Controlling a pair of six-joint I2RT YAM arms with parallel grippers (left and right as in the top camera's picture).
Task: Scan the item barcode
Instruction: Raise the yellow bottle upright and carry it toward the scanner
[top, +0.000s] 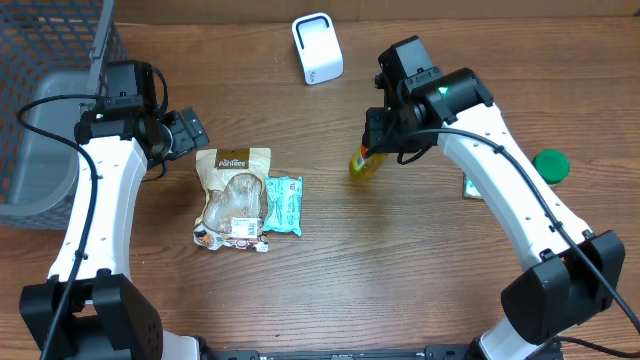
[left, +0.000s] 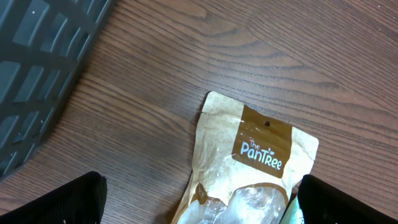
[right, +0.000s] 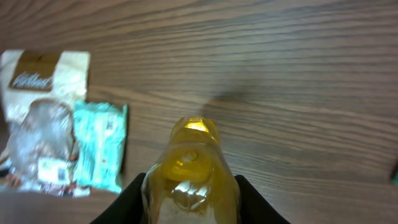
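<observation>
Overhead alone shows scanner (top: 317, 48); R pincer (top: 374, 143) grips yellow bottle (top: 363, 163), L pincer (top: 194, 131) open.

Soft, even light comes from overhead; the table (top: 330, 280) shows only faint, short shadows beneath the arms (top: 500, 190). The overhead view is sharp. Close to the right wrist camera the bottle (right: 189, 174) is blurred, with a bright yellow glare spot; the pouch (left: 261, 149) print is blurred too.

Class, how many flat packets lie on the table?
2: the brown Pantree pouch left of centre, the teal packet against its right side. A half-hidden item beside the right arm is unclear.
</observation>
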